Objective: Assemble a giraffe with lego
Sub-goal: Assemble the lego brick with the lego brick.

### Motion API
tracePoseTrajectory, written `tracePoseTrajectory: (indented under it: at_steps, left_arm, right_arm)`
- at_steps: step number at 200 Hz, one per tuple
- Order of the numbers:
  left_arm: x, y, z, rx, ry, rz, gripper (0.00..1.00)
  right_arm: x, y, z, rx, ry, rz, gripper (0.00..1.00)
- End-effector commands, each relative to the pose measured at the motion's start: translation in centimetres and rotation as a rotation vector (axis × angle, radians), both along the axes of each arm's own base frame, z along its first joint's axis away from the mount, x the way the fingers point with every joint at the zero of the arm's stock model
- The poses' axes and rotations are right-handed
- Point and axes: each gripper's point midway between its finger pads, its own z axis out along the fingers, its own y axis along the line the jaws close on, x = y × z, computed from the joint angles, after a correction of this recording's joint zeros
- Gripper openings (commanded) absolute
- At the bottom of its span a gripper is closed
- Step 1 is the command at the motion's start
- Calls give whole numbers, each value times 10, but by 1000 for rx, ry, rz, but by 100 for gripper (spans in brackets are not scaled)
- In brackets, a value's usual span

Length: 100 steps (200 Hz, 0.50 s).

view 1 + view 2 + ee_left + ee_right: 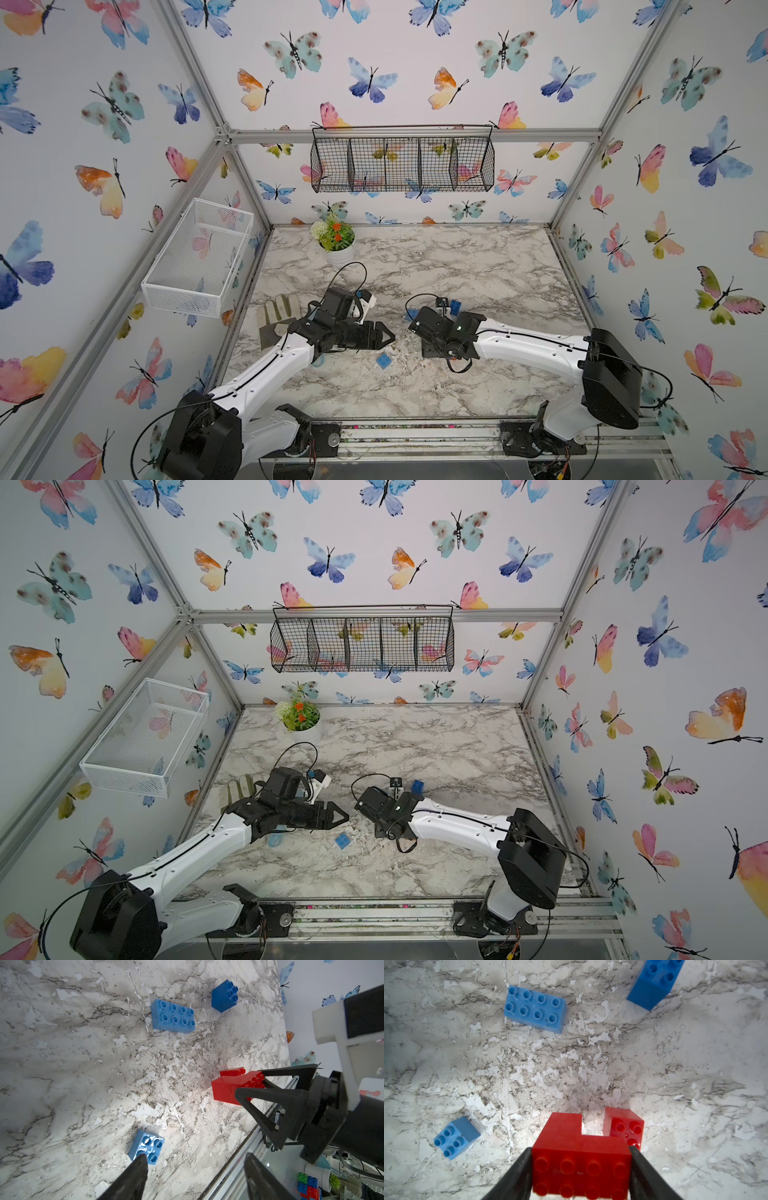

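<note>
Clamped on the ends of the red oblong brick (580,1167), the right gripper (580,1150) holds it low at the front-centre of the marble table (478,270), studs toward its wrist camera. 1 red leg brick (558,1126) looks joined under it. A red square brick (626,1128) sits at the other end; whether it is joined or merely touching I cannot tell.

The left gripper (195,1159) hangs with jaws apart just above the pale blue square brick (146,1147). Farther off lie the pale blue oblong brick (534,1008) and the dark blue square brick (652,985), each apart.

At the back, a white pot (340,254) holds green leaves with orange and white flowers. Through the black wire basket (402,164) and the white mesh basket (199,253) on the walls, only wallpaper shows.
</note>
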Motion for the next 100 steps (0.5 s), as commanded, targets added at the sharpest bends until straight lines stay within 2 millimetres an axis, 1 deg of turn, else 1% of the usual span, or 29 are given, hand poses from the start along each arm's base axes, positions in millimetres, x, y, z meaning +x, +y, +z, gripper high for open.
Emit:
tracePoseTrajectory:
  at_steps: [1, 100]
  left_arm:
    - [-5, -5, 5, -30, -12, -31, 73]
    - [-8, -7, 7, -37, -20, -45, 73]
  right_arm:
    - [5, -9, 1, 5, -17, -41, 59]
    - [7, -10, -16, 17, 8, -60, 58]
